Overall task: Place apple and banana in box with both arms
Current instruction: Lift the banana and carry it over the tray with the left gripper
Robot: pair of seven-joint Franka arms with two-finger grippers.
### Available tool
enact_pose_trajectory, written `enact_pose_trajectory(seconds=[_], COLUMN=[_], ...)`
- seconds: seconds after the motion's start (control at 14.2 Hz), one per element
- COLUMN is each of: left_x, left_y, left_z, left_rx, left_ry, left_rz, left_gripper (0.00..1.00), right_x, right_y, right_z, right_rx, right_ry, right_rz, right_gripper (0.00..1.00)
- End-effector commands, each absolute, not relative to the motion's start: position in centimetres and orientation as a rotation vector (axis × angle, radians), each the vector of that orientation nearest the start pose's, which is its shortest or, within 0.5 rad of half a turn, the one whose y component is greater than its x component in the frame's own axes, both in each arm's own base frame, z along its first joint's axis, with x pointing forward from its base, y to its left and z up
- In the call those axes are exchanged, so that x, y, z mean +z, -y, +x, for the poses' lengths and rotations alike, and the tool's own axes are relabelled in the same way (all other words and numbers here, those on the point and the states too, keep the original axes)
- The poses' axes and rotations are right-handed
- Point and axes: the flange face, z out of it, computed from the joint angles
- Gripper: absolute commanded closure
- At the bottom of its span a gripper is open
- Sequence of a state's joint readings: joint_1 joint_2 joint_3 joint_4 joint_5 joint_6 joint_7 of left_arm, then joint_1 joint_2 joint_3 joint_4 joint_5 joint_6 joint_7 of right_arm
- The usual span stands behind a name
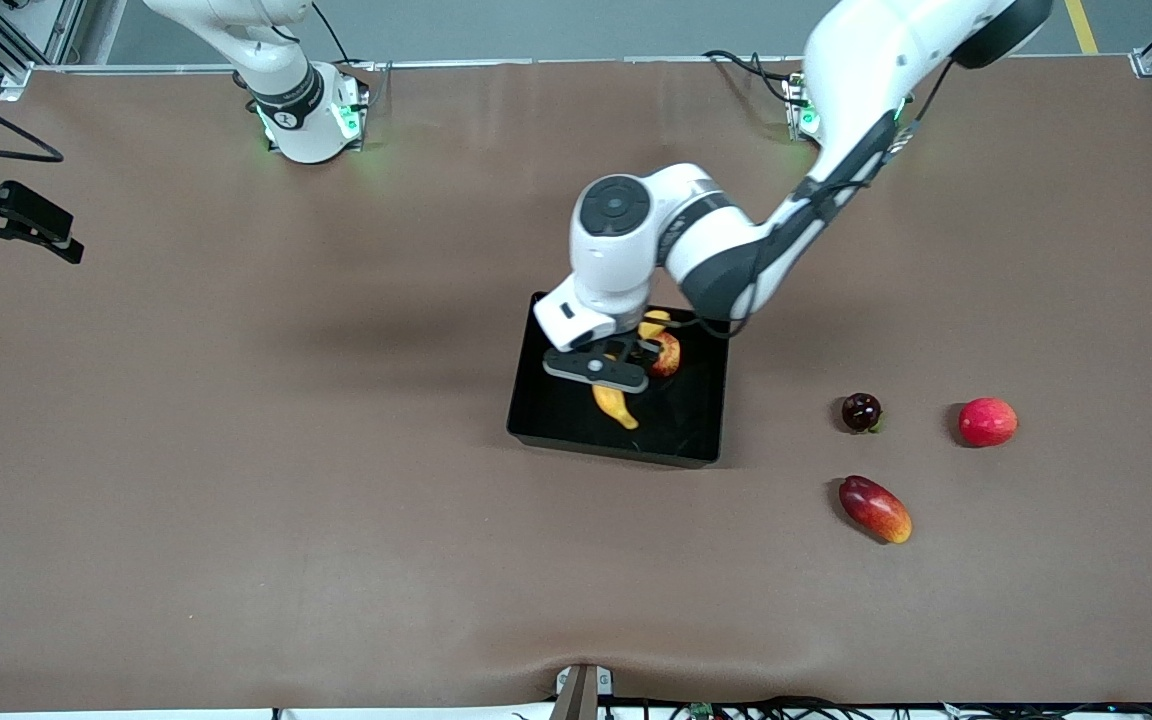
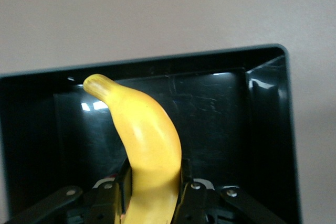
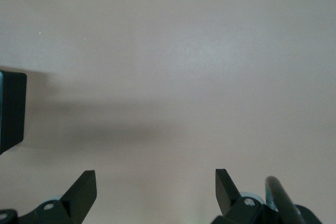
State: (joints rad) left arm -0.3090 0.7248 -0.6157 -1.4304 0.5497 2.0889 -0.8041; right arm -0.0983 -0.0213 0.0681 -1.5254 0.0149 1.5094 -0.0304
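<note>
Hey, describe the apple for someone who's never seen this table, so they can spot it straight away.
Find the black box in the middle of the brown table. Inside it, the apple sits beside the banana that the left claw holds. It is small, round and red with yellow streaks, unlike the long yellow banana and the three fruits lying outside the box.

Toward the left arm's end of the table you see a dark plum [image 1: 861, 412], a pinkish-red fruit [image 1: 987, 422] and a mango [image 1: 875, 509].

The left end effector [image 1: 626, 362] covers the middle of the banana [image 1: 617, 405] and a small part of the apple [image 1: 667, 353]; the small dark fruit [image 1: 861, 412] is perhaps a plum.
</note>
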Motion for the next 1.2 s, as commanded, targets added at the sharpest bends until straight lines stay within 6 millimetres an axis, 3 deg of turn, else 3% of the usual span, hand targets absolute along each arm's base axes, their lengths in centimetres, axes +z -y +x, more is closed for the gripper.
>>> enact_pose_trajectory(seconds=[0.0,0.49,0.85,1.13], left_x=[31.2,26.5,22.3,20.8], left_y=[51.8,54.4,54.8,54.6], left_z=[52.1,50.6,50.1,49.7], left_rx=[-0.145,-0.145,-0.12,-0.093], left_ry=[-0.292,-0.267,-0.247,-0.255], left_rz=[-3.133,-3.141,-3.152,-3.141], left_gripper=[1.0,1.0,1.0,1.0], right_x=[65.9,65.7,65.7,65.7], right_y=[1.1,1.7,1.8,1.9], right_z=[54.4,54.4,54.4,54.4], right_rx=[-0.017,-0.01,-0.01,-0.01], right_ry=[-0.016,-0.032,-0.035,-0.04], right_rz=[-3.133,-3.133,-3.133,-3.133], right_gripper=[0.0,0.0,0.0,0.0])
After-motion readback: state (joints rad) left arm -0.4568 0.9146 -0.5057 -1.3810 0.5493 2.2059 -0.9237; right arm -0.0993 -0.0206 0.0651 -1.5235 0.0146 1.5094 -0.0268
